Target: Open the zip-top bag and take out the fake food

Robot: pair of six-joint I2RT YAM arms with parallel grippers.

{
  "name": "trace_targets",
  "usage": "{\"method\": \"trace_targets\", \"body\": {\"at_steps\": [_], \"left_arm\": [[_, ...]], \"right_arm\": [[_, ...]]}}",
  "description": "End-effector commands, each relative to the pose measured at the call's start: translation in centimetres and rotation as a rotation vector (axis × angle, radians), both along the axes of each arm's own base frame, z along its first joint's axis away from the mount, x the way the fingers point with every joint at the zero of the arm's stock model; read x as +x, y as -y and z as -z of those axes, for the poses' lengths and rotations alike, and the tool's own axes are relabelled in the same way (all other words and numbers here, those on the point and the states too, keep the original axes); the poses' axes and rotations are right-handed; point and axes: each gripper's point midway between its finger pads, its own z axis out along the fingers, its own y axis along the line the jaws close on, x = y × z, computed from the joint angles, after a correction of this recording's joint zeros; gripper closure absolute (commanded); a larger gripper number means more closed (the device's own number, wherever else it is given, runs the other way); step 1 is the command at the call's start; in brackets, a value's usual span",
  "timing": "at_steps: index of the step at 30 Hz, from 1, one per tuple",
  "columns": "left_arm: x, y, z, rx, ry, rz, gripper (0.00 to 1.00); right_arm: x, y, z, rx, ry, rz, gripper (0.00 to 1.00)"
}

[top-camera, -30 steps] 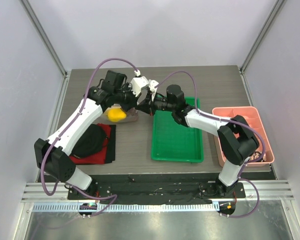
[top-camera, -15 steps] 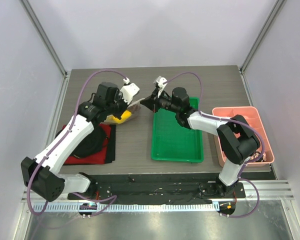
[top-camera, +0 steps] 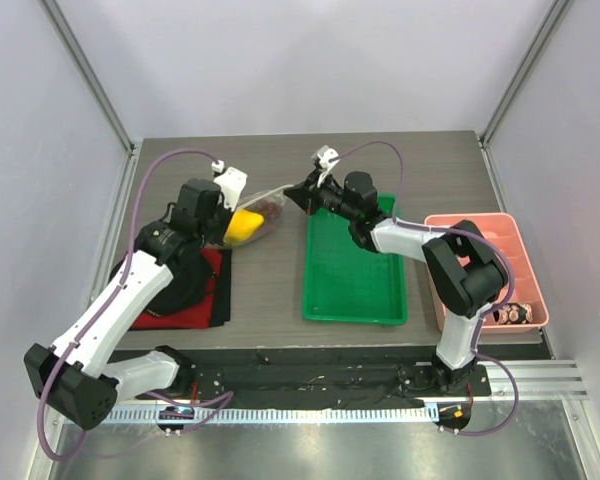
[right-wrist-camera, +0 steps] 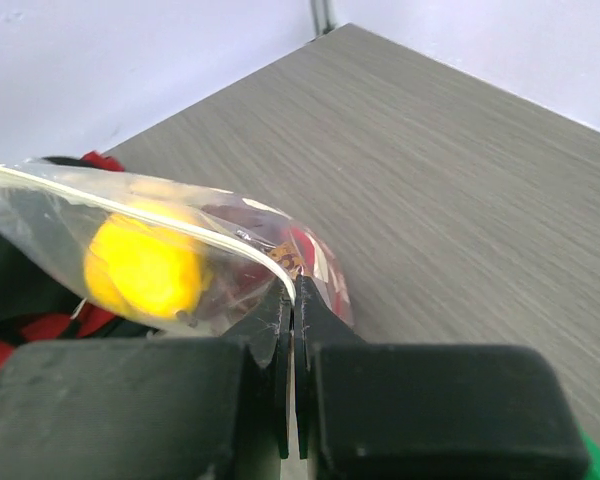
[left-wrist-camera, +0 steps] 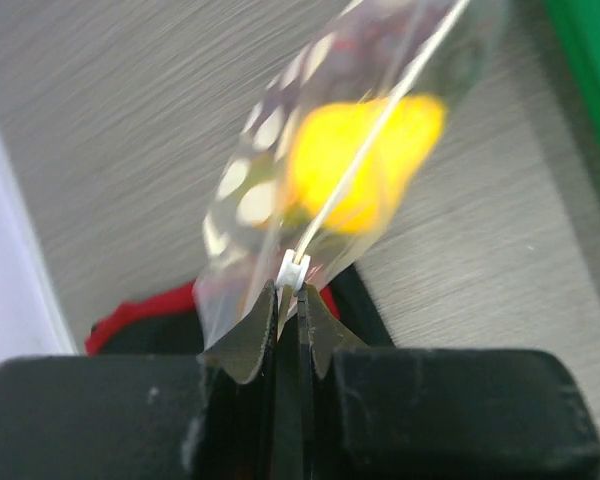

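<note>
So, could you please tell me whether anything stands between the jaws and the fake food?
Yes, the zip-top bag itself: both arms' jaws are shut on its edge, one at each end, while the yellow piece and a dark red piece sit inside its clear plastic.

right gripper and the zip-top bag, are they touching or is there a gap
Touching. The right wrist view shows the right gripper with its fingers shut on the edge of the zip-top bag, the plastic pinched between them.
</note>
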Motion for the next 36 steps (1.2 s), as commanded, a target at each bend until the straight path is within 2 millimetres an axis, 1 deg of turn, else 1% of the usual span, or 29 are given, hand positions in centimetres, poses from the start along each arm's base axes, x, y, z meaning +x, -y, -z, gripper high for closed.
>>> {"method": "trace_targets", "body": {"at_steps": [1,2,4,5,6,7,8,9,10,11,12,13,14,15,16,17,18,19,20,21,22,23,25,26,28,29,31,36], "left_arm": [[-1.0,-5.7,-0.7,0.057,0.040,-0.295,1.00],[-1.2,-6.1,-0.8,0.054,0.038,-0.314,1.00],[-1.6,-6.6,-0.7,0.063,0.027,-0.323,1.00],[-1.9,-6.1,-0.4,0.030,0.010,-0.316,1.00],[-2.3,-5.7,-0.7,0.001,0.011,-0.296,1.00],[-2.4,-5.2,-0.7,-0.025,0.010,-0.275,1.00],[-2.8,-3.8,-0.8,-0.083,-0.007,-0.208,1.00],[-3.3,-3.0,-1.4,-0.127,-0.001,-0.165,0.99],[-3.6,-2.1,-1.8,-0.167,-0.002,-0.121,0.94],[-3.9,-0.8,-2.6,-0.216,-0.002,-0.059,0.78],[-4.2,0.5,-3.4,-0.279,-0.007,-0.012,0.69],[-3.9,0.7,-4.1,-0.308,0.002,-0.022,0.61],[-3.3,0.9,-5.8,-0.345,0.035,-0.028,0.51],[-2.7,1.3,-6.8,-0.378,0.053,-0.031,0.47],[-1.8,1.7,-6.7,-0.431,0.019,-0.054,0.44],[-0.9,2.2,-8.3,-0.471,0.030,-0.057,0.39],[-0.3,2.7,-8.6,-0.505,0.006,-0.058,0.37],[0.8,3.7,-7.6,-0.541,-0.063,-0.071,0.36],[1.8,3.6,-8.6,-0.571,-0.057,-0.099,0.36],[2.7,3.6,-8.7,-0.592,-0.061,-0.127,0.37],[3.5,4.2,-8.4,-0.624,-0.084,-0.121,0.38],[5.1,4.3,-7.8,-0.661,-0.120,-0.152,0.41],[6.3,5.1,-7.0,-0.704,-0.178,-0.134,0.45],[6.9,6.4,-6.5,-0.732,-0.229,-0.083,0.47],[7.3,7.3,-6.3,-0.743,-0.259,-0.025,0.48],[7.9,7.2,-5.4,-0.725,-0.273,-0.043,0.48],[8.2,6.9,-4.7,-0.704,-0.271,-0.053,0.48],[9.2,6.8,-4.0,-0.684,-0.267,-0.068,0.49]], "right_arm": [[4.4,1.6,-3.6,0.065,0.110,0.123,0.99],[4.9,1.5,-4.2,0.072,0.123,0.117,0.99],[5.5,1.3,-4.4,0.074,0.132,0.111,0.99],[6.0,1.1,-4.6,0.076,0.140,0.104,0.99],[6.1,0.8,-4.8,0.080,0.147,0.096,0.99],[6.4,0.7,-5.6,0.090,0.166,0.087,0.99],[6.7,0.4,-5.2,0.088,0.162,0.070,0.99],[6.2,-0.4,-5.0,0.083,0.166,0.009,0.99],[6.2,-0.8,-6.0,0.089,0.190,-0.018,0.99],[6.3,-1.2,-5.4,0.084,0.188,-0.047,0.99],[5.3,-1.9,-5.3,0.080,0.201,-0.131,0.99],[5.0,-2.4,-6.0,0.089,0.215,-0.165,0.99],[4.5,-2.7,-6.0,0.090,0.218,-0.204,0.99],[3.8,-3.1,-5.8,0.091,0.212,-0.252,0.99],[3.3,-3.3,-6.0,0.107,0.212,-0.281,0.99],[3.0,-3.3,-6.0,0.115,0.210,-0.304,0.99],[2.6,-3.4,-5.8,0.119,0.207,-0.331,0.99],[1.7,-3.6,-6.0,0.124,0.224,-0.381,0.99],[1.2,-3.7,-6.0,0.131,0.216,-0.400,0.99],[0.9,-3.7,-6.1,0.132,0.218,-0.418,0.99],[0.4,-3.6,-6.2,0.136,0.231,-0.437,0.99],[0.0,-3.6,-6.2,0.136,0.232,-0.458,0.99],[-0.5,-3.7,-6.2,0.128,0.242,-0.493,0.99],[-0.7,-3.7,-6.3,0.124,0.247,-0.507,0.99],[-0.7,-3.7,-6.3,0.117,0.257,-0.514,0.99],[-0.9,-3.8,-6.2,0.109,0.257,-0.528,0.99],[-0.7,-3.8,-6.1,0.098,0.264,-0.529,0.99],[-0.8,-3.8,-5.9,0.085,0.278,-0.533,0.99]]}}
